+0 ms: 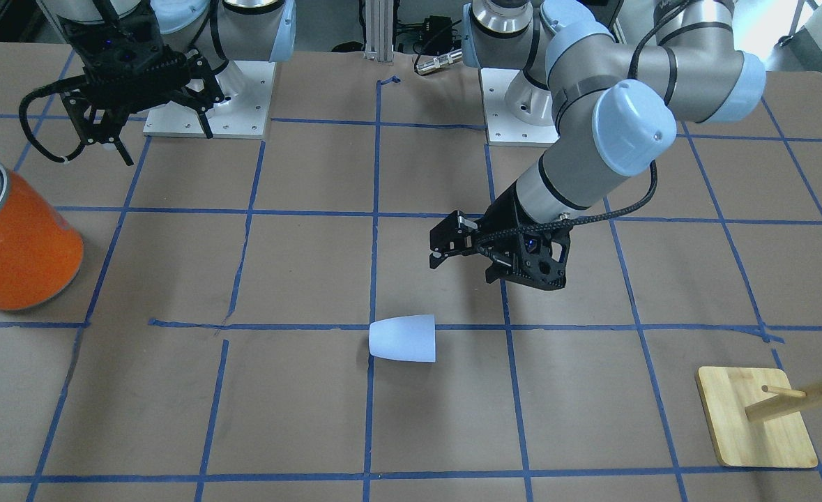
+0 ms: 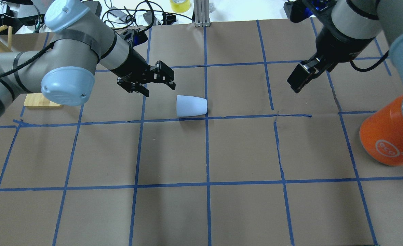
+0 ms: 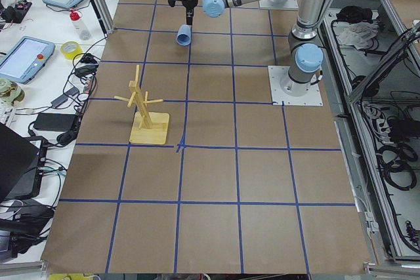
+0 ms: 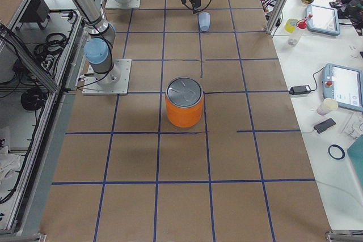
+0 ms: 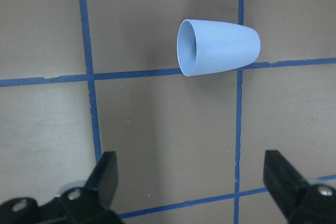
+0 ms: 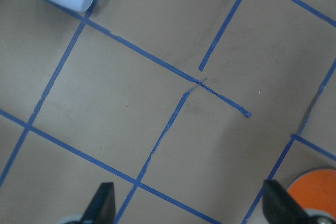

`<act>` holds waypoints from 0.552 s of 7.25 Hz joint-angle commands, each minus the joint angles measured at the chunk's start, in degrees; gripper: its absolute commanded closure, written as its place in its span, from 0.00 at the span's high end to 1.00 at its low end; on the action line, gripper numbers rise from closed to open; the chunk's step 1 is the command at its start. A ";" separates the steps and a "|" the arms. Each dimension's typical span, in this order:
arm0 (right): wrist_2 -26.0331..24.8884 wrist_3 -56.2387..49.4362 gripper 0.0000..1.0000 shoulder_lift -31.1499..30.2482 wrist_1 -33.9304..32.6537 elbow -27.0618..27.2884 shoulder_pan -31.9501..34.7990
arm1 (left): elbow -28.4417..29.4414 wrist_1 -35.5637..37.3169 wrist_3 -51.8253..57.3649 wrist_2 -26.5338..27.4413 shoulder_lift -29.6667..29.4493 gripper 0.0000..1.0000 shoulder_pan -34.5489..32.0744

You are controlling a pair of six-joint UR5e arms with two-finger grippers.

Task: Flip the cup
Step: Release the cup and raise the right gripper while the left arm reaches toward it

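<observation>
- Overhead, the wooden rack (image 2: 42, 101) sits at 9 o'clock on the table (image 2: 174, 153). Only a corner of its flat pale base and two pegs show past the left arm.
- Next comes the left gripper (image 2: 157, 87), black and angular, with its jaws spread wide. It holds nothing and touches nothing. In its wrist view both fingers (image 5: 105, 174) stand far apart over bare paper, cut off by the bottom edge.
- At 4 o'clock from that gripper, near but apart, the cup (image 2: 191, 106) lies on its side.
  - It is smooth, matte, pale blue-white and tapered.
  - Its wide mouth points to 9 o'clock and its narrow base to 3 o'clock.
  - The base rests at a crossing of blue tape lines (image 2: 242, 117), and the wall lies just above the horizontal one.
  - The wrist view looks partly into the open mouth.
- The tabletop is brown paper, lightly creased and gridded with blue tape.
- Between 2 and 3 o'clock from the cup, well apart, the right gripper (image 2: 298, 80) hangs. Overhead it is a dark block seen end-on, but its wrist view shows its fingers (image 6: 102, 205) wide apart and empty.
- At 4 o'clock from it stands the orange can (image 2: 389, 136), a glossy cylinder with a silver lid, clipped by the view's right edge.
</observation>
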 commanded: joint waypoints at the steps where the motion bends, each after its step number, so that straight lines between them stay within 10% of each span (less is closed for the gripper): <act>1: -0.14 19.66 1.00 0.03 0.21 -0.93 -0.11 | -0.99 5.90 2.05 -2.57 -4.74 1.00 0.49; 4: 0.13 22.29 1.00 -0.32 -0.92 -0.07 -0.11 | -3.09 9.78 5.81 -11.42 -8.70 1.00 2.06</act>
